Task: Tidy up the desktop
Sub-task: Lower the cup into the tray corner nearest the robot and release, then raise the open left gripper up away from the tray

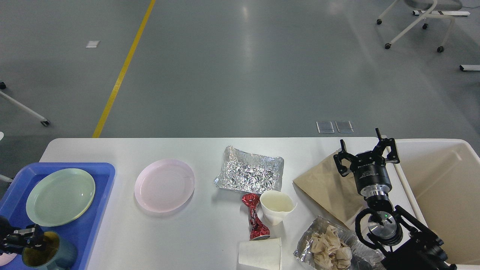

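Two end effectors in shot. The right end effector [365,150] hangs with its fingers spread wide, nothing between them, over the far edge of a tan paper bag [330,187], just left of the cream bin [446,195]. The left end effector [28,238] sits low at the near-left corner, at the rim of a dark teal mug [48,255]; it appears to pinch that rim, but it's small and dark, so I cannot tell how far it is closed.

The counter [123,232] is white and fills the lower half of the view. Taking the pink plate [164,185] as landmark:
- A blue tray [95,210] lies left of it, holding a green plate [60,196] and the mug.
- A crumpled foil sheet [249,174] lies right of it.
- Right and nearer are a red wrapper [255,219] and a white paper cup [277,206] standing just beside each other.
- Nearer again, a second paper cup [260,254] lies on its side at the counter's near edge.
- Further right, a foil piece [311,240] has crumpled tissue [330,249] on it.
- The bag is well to the right, the bin past it.
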